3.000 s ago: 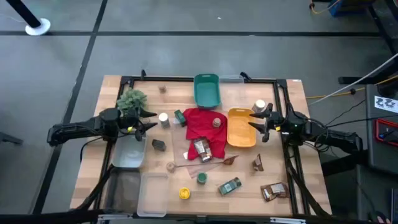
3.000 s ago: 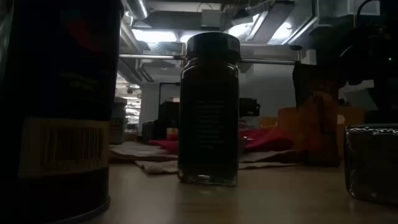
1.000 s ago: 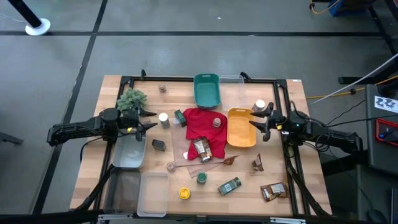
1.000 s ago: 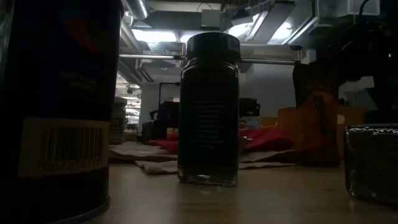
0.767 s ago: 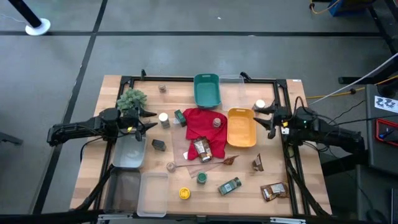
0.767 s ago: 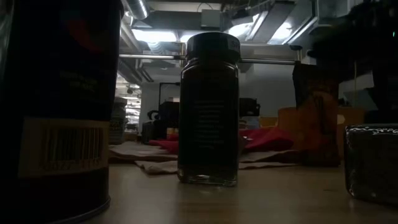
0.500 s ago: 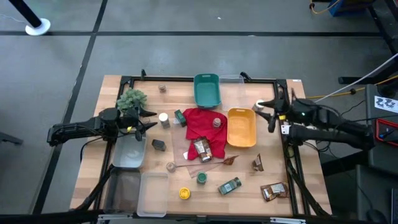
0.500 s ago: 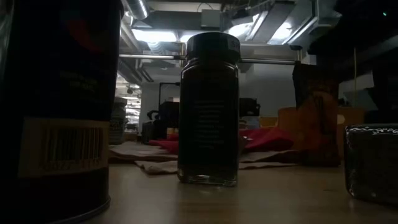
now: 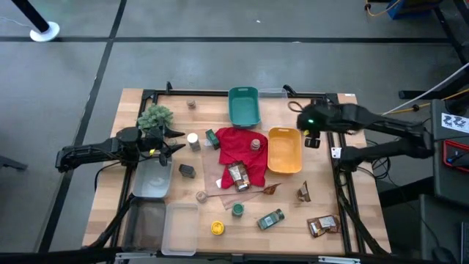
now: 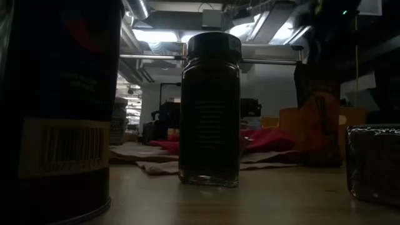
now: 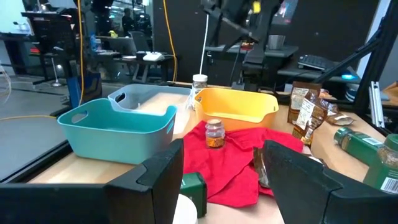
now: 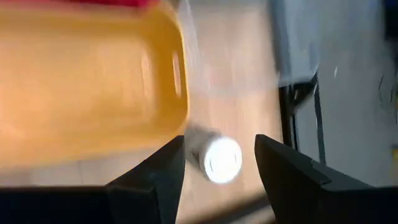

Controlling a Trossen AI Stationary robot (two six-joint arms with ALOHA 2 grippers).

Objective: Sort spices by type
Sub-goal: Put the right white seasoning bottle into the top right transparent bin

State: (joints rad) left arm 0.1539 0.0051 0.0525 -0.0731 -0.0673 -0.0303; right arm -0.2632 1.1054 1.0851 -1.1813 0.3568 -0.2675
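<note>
Spices lie scattered over the worktop; the one in hand now is the white-lidded jar, standing just past the far corner of the yellow bin, directly under the right hand.

- Right hand: hovers above that jar, fingers apart, one on each side of the white lid in the wrist view. Nothing held. The view is smeared, so the arm is probably moving.
- Left hand: waits at the opposite side of the worktop near the small plant, fingers apart, empty. Ahead of it: teal bin, red cloth with a small tan-lidded jar standing on it.
- Other spices sit well away from the right hand: yellow-lidded jar, green-lidded jar, a jar on its side, brown foil packets.

Judgement on doing the step well:
- Settle the hand before descending; keep the lid centred between the fingers.
- Come straight down so the finger nearer the bin does not clip the bin's rim, since the jar stands just beside it.
- Close on the glass body below the lid, not the lid edge; a smooth round jar may slip or tip if pinched high.
- Lift vertically and clear the bin's wall before carrying across.
</note>
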